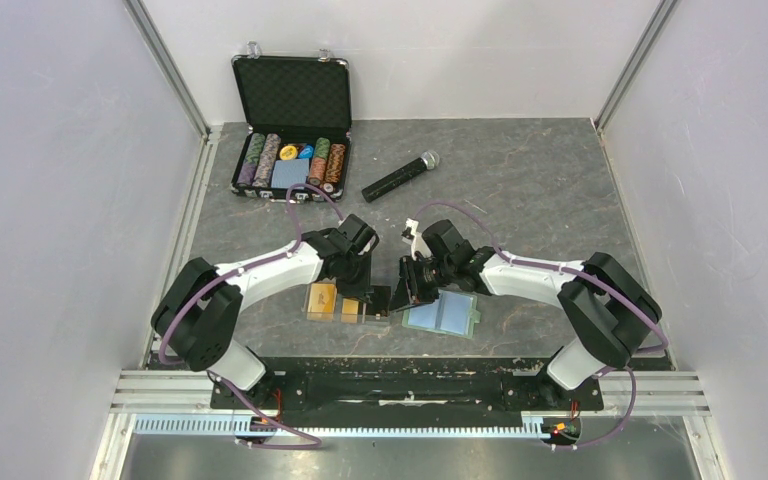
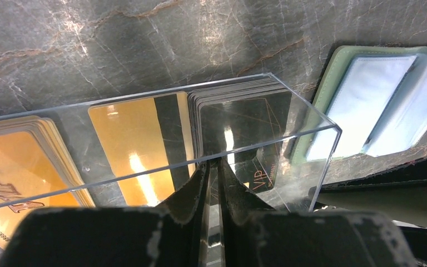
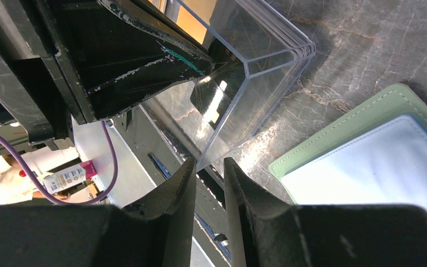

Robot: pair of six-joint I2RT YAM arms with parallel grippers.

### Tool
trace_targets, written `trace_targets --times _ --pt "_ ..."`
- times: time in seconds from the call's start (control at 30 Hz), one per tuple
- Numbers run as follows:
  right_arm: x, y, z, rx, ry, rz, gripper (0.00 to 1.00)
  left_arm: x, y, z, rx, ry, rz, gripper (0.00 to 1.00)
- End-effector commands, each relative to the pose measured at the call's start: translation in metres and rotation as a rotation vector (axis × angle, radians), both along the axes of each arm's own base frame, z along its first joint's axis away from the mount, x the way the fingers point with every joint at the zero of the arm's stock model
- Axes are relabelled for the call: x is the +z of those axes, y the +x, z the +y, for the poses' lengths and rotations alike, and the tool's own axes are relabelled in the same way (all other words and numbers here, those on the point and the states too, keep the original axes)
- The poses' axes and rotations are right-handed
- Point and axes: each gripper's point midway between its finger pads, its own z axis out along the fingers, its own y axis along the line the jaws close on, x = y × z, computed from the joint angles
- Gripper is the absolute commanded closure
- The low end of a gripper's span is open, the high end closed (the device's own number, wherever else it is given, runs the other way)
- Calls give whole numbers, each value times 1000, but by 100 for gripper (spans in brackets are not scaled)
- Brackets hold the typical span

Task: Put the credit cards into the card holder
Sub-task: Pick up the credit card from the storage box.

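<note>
Clear tray (image 2: 161,92) on grey stone table (image 2: 144,44), holding three lots of cards side by side: orange stack (image 2: 11,167), gold card (image 2: 128,139), black stack (image 2: 244,117). Holder (image 2: 367,94) lies open, blue inside up, just right of tray, no card in it. Left gripper (image 2: 214,167) nearly closed over black stack. Right gripper (image 3: 208,167) narrow, tray's corner edge at its tips; cannot tell if it grips
</note>
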Motion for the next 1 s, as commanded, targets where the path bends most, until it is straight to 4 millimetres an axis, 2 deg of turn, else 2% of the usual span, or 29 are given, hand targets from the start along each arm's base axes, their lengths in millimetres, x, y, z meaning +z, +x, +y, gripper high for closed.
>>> trace_targets --times 0.0,0.23,0.37,0.47,0.53,0.7,0.93,0.97 --pt "2 5 4 9 1 -40 73 15 6 -16 -11 -68 -28 86" --pt "2 5 3 10 -7 -42 74 34 4 -36 -46 -198 -42 90" --pt "1 5 2 11 -12 -42 74 39 5 -33 -28 -193 -62 89" --pt "0 4 2 13 -15 -42 73 36 7 -19 3 -122 -76 65" --pt "0 4 1 14 -16 -43 74 30 6 -7 15 -61 -70 59" --pt "-1 4 0 14 -20 -39 74 12 1 1 -1 2 -26 60" --pt "-2 3 -1 14 -25 -39 74 1 -2 -11 -28 -35 15 72" --pt "-2 3 0 16 -24 -41 74 1 -2 -12 -32 -36 20 78"
